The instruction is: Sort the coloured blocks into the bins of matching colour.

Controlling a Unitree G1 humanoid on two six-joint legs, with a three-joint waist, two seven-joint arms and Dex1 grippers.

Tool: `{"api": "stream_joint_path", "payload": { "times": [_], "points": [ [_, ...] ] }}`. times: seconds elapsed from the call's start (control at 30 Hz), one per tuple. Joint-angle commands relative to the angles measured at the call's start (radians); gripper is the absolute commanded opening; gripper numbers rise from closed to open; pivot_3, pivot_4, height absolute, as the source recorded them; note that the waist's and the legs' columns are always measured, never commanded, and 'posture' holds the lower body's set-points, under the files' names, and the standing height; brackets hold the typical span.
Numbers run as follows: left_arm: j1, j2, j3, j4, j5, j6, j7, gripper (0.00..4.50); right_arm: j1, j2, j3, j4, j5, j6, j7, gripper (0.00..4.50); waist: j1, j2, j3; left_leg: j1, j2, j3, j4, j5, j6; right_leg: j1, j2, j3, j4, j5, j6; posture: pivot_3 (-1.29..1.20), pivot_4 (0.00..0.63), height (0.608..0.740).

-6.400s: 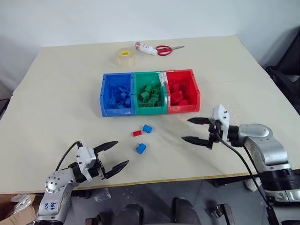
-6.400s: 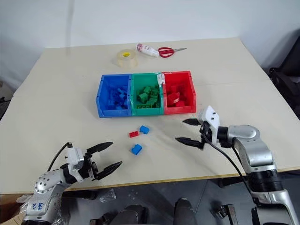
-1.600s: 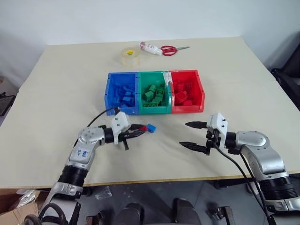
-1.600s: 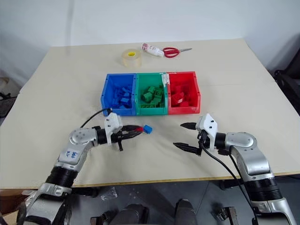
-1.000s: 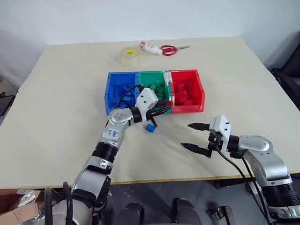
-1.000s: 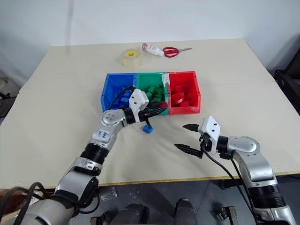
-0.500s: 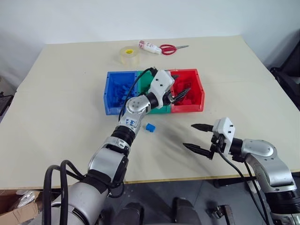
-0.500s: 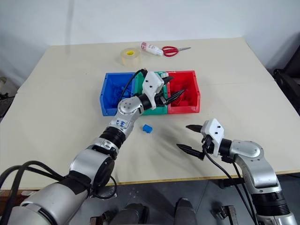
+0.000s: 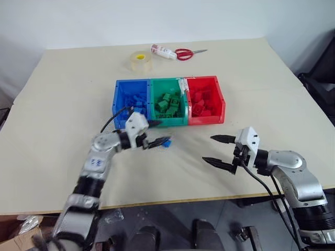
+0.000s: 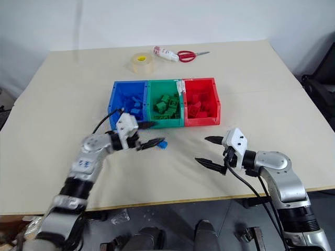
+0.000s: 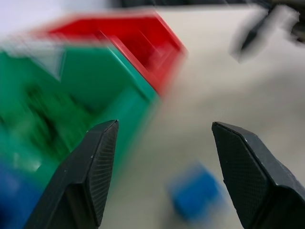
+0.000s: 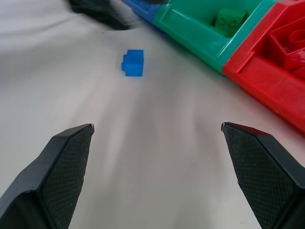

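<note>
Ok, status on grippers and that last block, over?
Left gripper open, empty, at blue block on table. Right gripper open, empty. Block short of blue bin. Nothing in the way.

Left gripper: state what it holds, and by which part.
Nothing. The left gripper is open and empty; the blue block lies on the table beyond its fingertips.

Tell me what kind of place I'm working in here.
Probably a lab or office workbench: a plain beige tabletop against a bare white wall, with a clear tape roll and red-handled scissors at its far edge.
</note>
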Motion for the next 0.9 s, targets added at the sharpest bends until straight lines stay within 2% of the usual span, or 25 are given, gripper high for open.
{"api": "stream_joint_path", "payload": {
  "times": [0.03, 0.17, 0.3, 0.6, 0.83, 0.9],
  "points": [
    [0.113, 0.095, 0.059, -0.195, -0.086, 0.088, -0.049, 3.33, -0.038, 0.001, 0.001, 0.009, 0.007, -0.022, 0.029, 4.5, 0.002, 0.0, 0.0, 0.0, 0.0, 0.0, 0.0, 0.0, 0.0, 0.0, 0.0, 0.0, 0.0, 0.0, 0.0, 0.0, 0.15, 0.74],
    [0.235, 0.192, 0.106, -0.237, -0.093, 0.106, -0.07, 3.33, -0.063, 0.001, 0.011, 0.038, 0.004, -0.028, 0.052, 4.5, 0.004, 0.001, 0.0, 0.0, 0.0, -0.001, 0.0, 0.0, 0.0, 0.001, 0.0, 0.0, 0.0, 0.0, -0.001, 0.0, 0.15, 0.74],
    [0.277, 0.202, 0.129, -0.248, -0.098, 0.101, -0.043, 3.33, -0.082, 0.006, 0.016, 0.06, 0.001, -0.033, 0.068, 4.5, 0.007, 0.001, 0.0, 0.0, 0.0, -0.001, 0.0, 0.0, 0.0, 0.001, 0.0, -0.001, -0.001, 0.0, -0.001, 0.0, 0.15, 0.74],
    [0.15, 0.011, -0.004, -0.194, -0.016, 0.12, 0.119, 3.33, -0.101, 0.011, 0.025, 0.074, -0.003, -0.041, 0.066, 4.5, 0.004, 0.001, 0.0, 0.001, 0.0, 0.0, 0.001, 0.0, 0.0, 0.001, 0.0, -0.001, 0.0, 0.0, -0.001, 0.0, 0.15, 0.74],
    [0.032, -0.1, -0.095, 0.011, 0.082, 0.037, 0.179, 3.33, -0.042, 0.0, -0.003, 0.019, 0.006, -0.031, 0.036, 4.5, 0.005, 0.0, 0.0, 0.0, 0.0, 0.0, 0.001, 0.0, 0.0, 0.001, 0.0, -0.001, 0.0, 0.0, -0.001, 0.0, 0.15, 0.74],
    [0.008, -0.121, -0.093, 0.058, 0.081, 0.025, 0.183, 2.93, -0.021, -0.005, -0.014, -0.003, 0.011, -0.026, 0.027, 4.5, 0.005, 0.0, 0.0, 0.0, -0.001, 0.0, 0.002, 0.0, 0.0, 0.001, 0.0, -0.001, 0.0, 0.001, -0.001, 0.0, 0.15, 0.74]
  ]
}}
